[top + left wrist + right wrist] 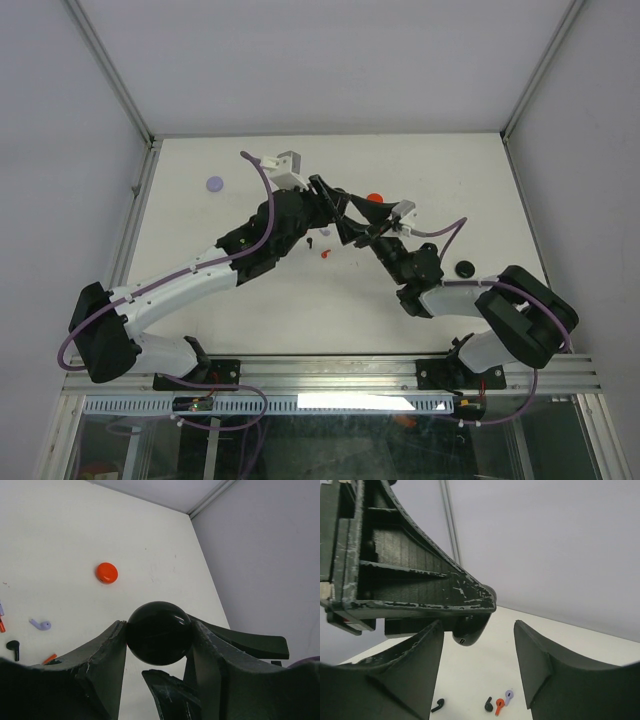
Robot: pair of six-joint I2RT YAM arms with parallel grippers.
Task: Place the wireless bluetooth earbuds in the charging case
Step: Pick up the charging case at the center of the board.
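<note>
My left gripper (159, 636) is shut on a round glossy black charging case (159, 632) and holds it above the table. My right gripper (479, 630) faces it, open. The same case (469, 629) hangs just ahead of its jaws, close to its left finger, under the left gripper's finger. Both grippers meet above the table's middle, the left gripper (343, 207) and the right gripper (362, 229). Loose earbuds lie on the table below: a black earbud (438, 706), another black earbud (488, 704), a red earbud (499, 707) and a lavender earbud (509, 696).
A red round case (375, 197) lies just behind the grippers. A lavender case (214, 184) sits at the back left. A second black case (465, 268) lies at the right near my right arm. Grey walls close the table at the back and both sides.
</note>
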